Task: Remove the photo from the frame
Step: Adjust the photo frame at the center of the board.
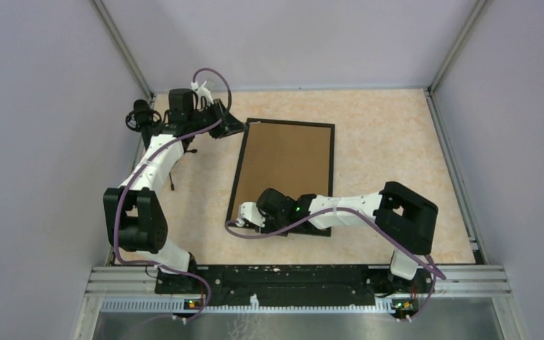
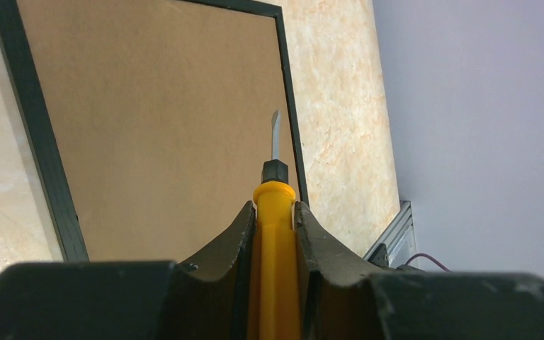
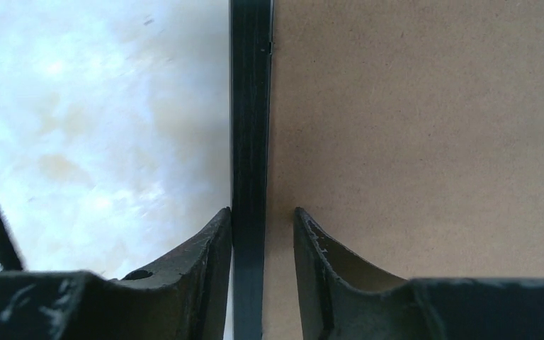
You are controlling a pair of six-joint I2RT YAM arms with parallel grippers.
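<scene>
Beige table, frame face down: left gripper pinches screwdriver; right gripper, spread, straddles its lower-left edge; backing likely needs prying next.

Lab cell: grey walls, aluminium rail

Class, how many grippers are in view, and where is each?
2. The left gripper holds a yellow screwdriver by the frame's far left corner; the right gripper straddles the frame's near border.

Left hand, reaching far, clamps a screwdriver; right hand hangs low, fingers parted.
</scene>
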